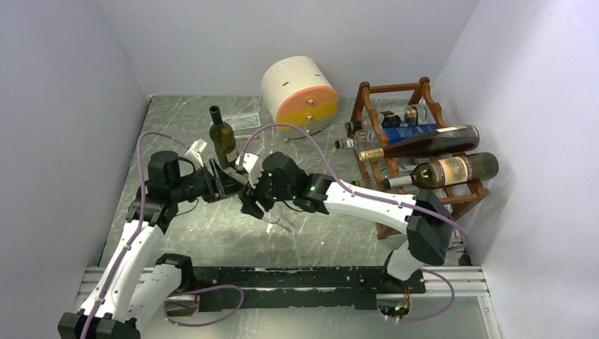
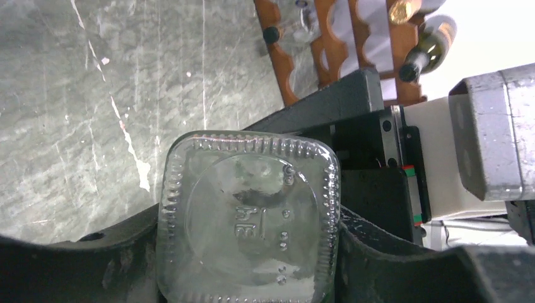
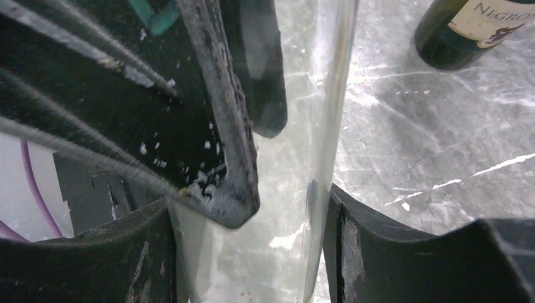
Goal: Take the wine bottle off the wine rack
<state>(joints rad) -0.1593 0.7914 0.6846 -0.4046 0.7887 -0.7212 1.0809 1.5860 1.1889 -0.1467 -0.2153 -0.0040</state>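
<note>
I see left gripper (image 2: 246, 268) and right gripper (image 3: 252, 252) both clamped on clear bottle (image 2: 246, 208) mid-counter. That's well apart from wine rack (image 1: 393, 89) in far-right corner.

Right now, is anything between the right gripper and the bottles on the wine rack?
Nothing visible on the table blocks that path. But the right gripper is shut on a clear bottle that the left gripper also grips.

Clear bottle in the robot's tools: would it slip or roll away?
Likely slippery: the clear glass bottle looks smooth. Its square base suggests it would hardly roll. Being glass, it could crack if dropped.
</note>
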